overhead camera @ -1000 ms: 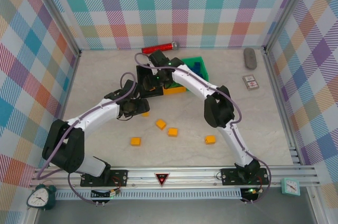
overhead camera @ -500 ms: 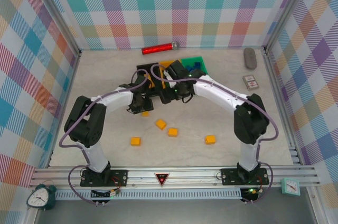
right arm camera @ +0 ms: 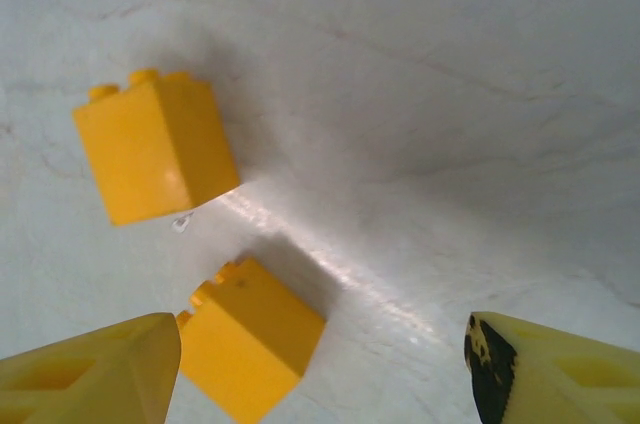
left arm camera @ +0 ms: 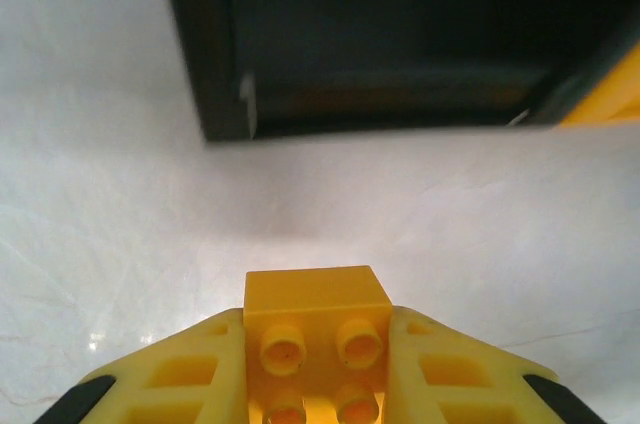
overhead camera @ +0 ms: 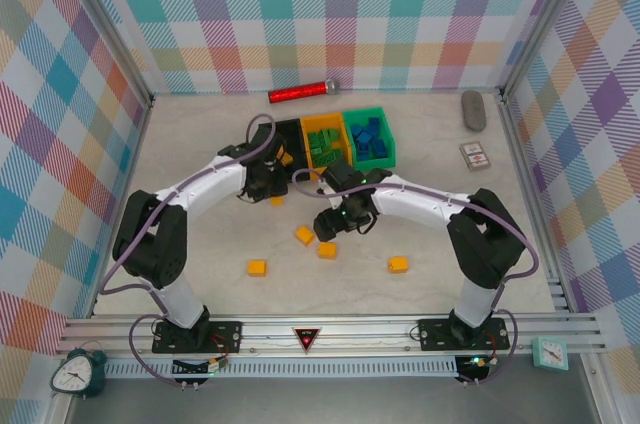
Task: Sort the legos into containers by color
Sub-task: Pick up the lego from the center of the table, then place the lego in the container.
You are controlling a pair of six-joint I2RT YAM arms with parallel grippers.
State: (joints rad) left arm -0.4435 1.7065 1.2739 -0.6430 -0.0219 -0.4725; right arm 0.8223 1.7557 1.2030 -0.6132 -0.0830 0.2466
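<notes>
Plainly, left hand (left arm camera: 315, 344) clamps a yellow lego (left arm camera: 315, 294) — wrist view.

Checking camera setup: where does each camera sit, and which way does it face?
Top external: above, behind the bases, looking down at the table; both arms show.
Left wrist: faces the black bin; left end effector clamps a yellow brick.
Right wrist: looks down at two loose bricks; open right end effector shows.
Shared: black bin, top and left wrist.
</notes>
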